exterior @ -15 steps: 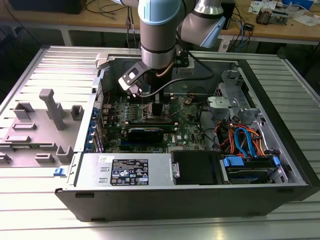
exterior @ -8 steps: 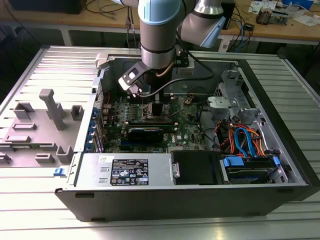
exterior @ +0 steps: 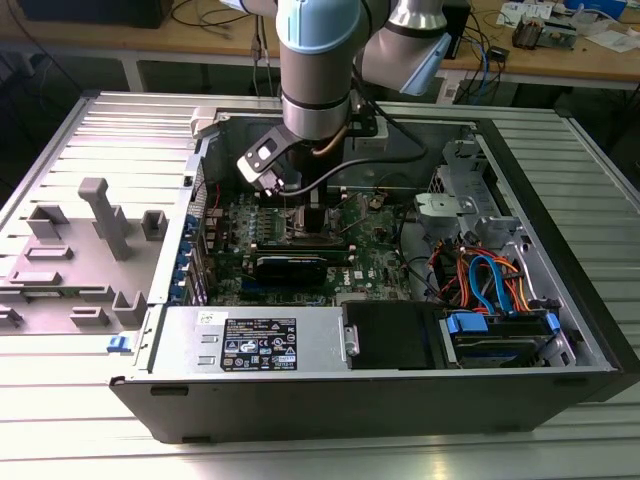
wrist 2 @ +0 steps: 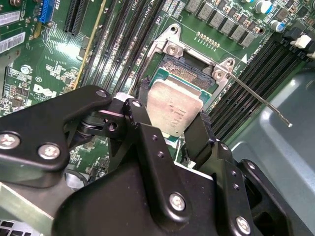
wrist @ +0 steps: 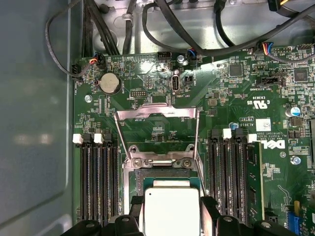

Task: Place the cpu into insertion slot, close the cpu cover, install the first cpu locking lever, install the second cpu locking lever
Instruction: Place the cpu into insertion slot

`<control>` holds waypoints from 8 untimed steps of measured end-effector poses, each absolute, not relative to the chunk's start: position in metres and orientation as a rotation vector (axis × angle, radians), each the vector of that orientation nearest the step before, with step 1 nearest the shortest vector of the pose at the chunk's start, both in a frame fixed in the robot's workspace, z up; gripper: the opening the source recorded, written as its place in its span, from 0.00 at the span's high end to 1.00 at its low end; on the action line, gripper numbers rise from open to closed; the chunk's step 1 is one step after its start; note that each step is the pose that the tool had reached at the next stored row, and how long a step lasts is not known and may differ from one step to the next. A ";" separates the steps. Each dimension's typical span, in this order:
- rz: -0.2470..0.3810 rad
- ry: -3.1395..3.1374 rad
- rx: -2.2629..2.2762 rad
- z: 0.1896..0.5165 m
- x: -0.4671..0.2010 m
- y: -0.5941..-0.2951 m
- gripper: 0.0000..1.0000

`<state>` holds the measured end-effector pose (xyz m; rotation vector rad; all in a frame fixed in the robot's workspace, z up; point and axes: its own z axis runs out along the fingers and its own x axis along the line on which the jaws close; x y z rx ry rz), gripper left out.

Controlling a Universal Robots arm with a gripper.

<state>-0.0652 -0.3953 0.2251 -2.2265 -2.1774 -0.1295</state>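
The cpu [wrist 2: 173, 105] [wrist: 171, 209], a flat silver-grey square, sits between the black fingers [wrist 2: 142, 98] of my gripper [wrist 2: 172, 115] [wrist: 172, 219], which is shut on its two sides. It hangs close over the insertion slot [wrist 2: 184, 73] [wrist: 162, 173], whose dark centre shows past the chip's edge. The cpu cover [wrist: 155, 112] stands swung open behind the slot, a thin silver frame. A thin wire locking lever [wrist 2: 258, 101] sticks out free beside the slot. In the exterior view my gripper [exterior: 313, 220] reaches down onto the green motherboard [exterior: 375, 255] inside the open computer case.
Rows of black memory slots [wrist: 98, 177] [wrist: 231, 172] flank the socket. A long black card [exterior: 295, 265] lies just in front of it. The power supply [exterior: 260, 345] and drive bay with blue and orange cables [exterior: 490, 280] fill the near side. Grey fixtures [exterior: 100, 215] stand at the exterior view's left.
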 end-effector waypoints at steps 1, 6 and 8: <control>-0.130 -2.178 -2.226 0.225 -0.065 -0.395 0.46; -0.129 -2.179 -2.225 0.224 -0.065 -0.393 0.46; -0.129 -2.180 -2.224 0.223 -0.065 -0.393 0.46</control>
